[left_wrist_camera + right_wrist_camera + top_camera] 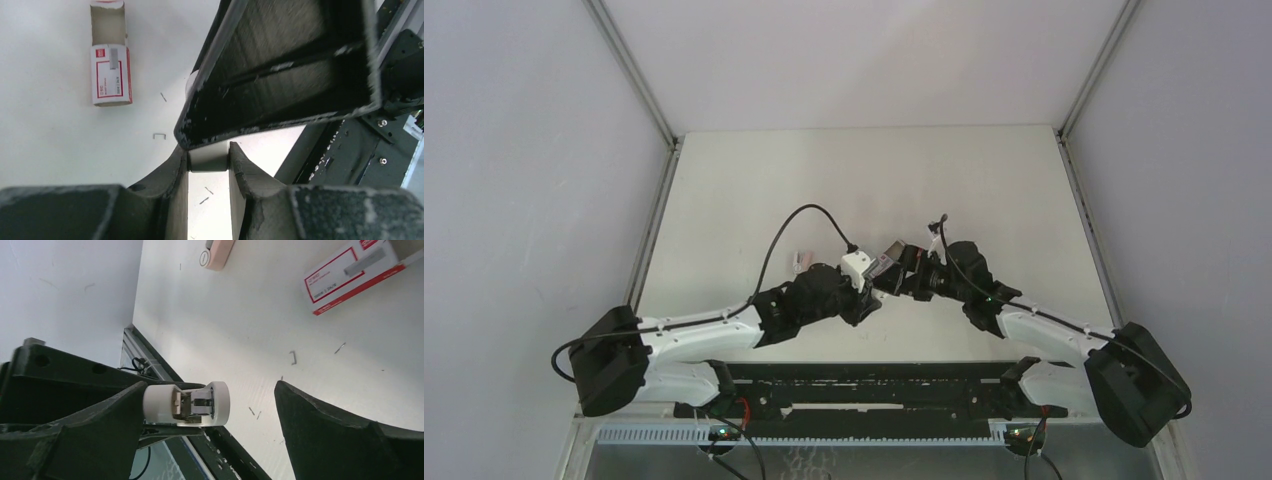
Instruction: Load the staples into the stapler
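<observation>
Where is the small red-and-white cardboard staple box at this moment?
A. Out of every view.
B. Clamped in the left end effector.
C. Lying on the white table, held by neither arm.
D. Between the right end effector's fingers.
C: the small red-and-white cardboard staple box lies on the white table with its tray slid out, while the left end effector clamps the white stapler.

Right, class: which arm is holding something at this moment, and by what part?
The left arm's fingers pinch the white stapler across its narrow body. The right arm's fingers stand wide open and hold nothing.
</observation>
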You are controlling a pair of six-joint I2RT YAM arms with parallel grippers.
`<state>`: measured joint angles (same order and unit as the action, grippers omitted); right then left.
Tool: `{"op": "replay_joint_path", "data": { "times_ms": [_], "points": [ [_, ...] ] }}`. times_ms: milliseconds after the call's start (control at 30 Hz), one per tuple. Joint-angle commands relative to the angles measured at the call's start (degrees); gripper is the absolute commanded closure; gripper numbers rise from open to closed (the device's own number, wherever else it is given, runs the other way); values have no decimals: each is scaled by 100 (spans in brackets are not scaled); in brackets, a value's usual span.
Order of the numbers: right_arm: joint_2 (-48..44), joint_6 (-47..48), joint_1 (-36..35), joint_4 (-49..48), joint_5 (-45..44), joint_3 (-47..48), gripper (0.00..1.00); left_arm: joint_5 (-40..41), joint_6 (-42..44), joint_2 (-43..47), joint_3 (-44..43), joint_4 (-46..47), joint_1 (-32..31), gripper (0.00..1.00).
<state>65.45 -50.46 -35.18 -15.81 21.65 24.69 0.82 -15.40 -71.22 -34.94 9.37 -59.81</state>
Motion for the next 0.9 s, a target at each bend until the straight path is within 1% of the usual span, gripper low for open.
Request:
{"op": "replay_joint_path", "data": {
  "times_ms": [0, 33, 100, 133, 167, 200, 233, 567, 600, 633, 667, 700, 733, 767, 867],
  "points": [
    [93, -300, -159, -501, 103, 278, 7, 76, 3, 284, -166, 429, -47, 100],
    [111, -330, -168, -546, 154, 272, 14, 86, 3, 311, -156, 438, -48, 100],
    [125, -382, -177, -588, 176, 273, 39, 84, 6, 340, -154, 451, -62, 100],
    [126, -390, -174, -616, 198, 273, 58, 78, 2, 347, -154, 452, -64, 100],
    [127, -399, -174, -631, 195, 278, 81, 91, 2, 354, -154, 453, -66, 100],
    [126, -443, -174, -629, 189, 274, 98, 90, 2, 350, -154, 449, -61, 100],
    [121, -469, -178, -632, 185, 274, 100, 96, 2, 346, -154, 440, -65, 100],
    [-313, -202, -177, -469, -107, 274, 100, 104, 15, 277, -167, 382, -70, 100],
    [-373, -138, -155, -448, -99, 274, 82, 101, 15, 282, -163, 375, -74, 100],
    [-440, -75, -127, -411, -103, 273, 56, 109, 12, 284, -162, 367, -69, 100],
    [-512, -2, -84, -349, -119, 273, 34, 109, 18, 285, -170, 349, -69, 100],
    [-587, 53, -33, -240, -139, 273, 23, 109, 24, 284, -171, 335, -71, 100],
    [-653, 126, 31, -168, -131, 273, 18, 113, 28, 284, -171, 312, -70, 100],
    [-728, 195, 96, -102, -107, 271, 16, 113, 28, 284, -178, 296, -68, 100],
    [-965, 421, 305, 129, -86, 278, 14, 144, 20, 299, -180, 246, -74, 100]
  ]
}}
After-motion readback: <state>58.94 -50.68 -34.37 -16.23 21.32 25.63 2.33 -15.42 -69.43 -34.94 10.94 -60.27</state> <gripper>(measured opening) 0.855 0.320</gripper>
